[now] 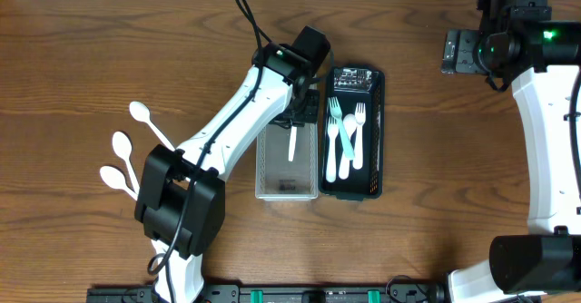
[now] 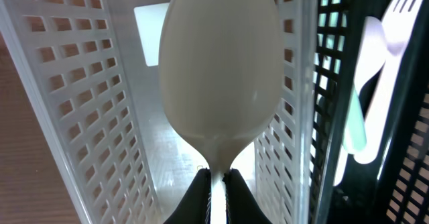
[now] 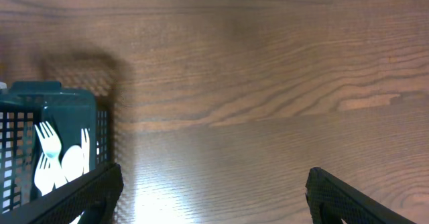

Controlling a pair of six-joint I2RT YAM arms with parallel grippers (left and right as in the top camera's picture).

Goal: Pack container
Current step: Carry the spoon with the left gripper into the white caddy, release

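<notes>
My left gripper (image 1: 295, 120) is shut on the handle of a white plastic spoon (image 2: 221, 76) and holds it over the inside of the white mesh basket (image 1: 265, 171); the spoon (image 1: 292, 144) points down the basket's length. The basket's walls (image 2: 80, 110) fill the left wrist view. The dark green basket (image 1: 377, 135) beside it holds white and teal forks and a spoon (image 1: 346, 140). Three more white spoons (image 1: 123, 149) lie on the table at the left. My right gripper (image 3: 211, 194) is open and empty, far right near the back (image 1: 458, 51).
The dark green basket's corner (image 3: 53, 96) shows at the left of the right wrist view. Wooden table all around.
</notes>
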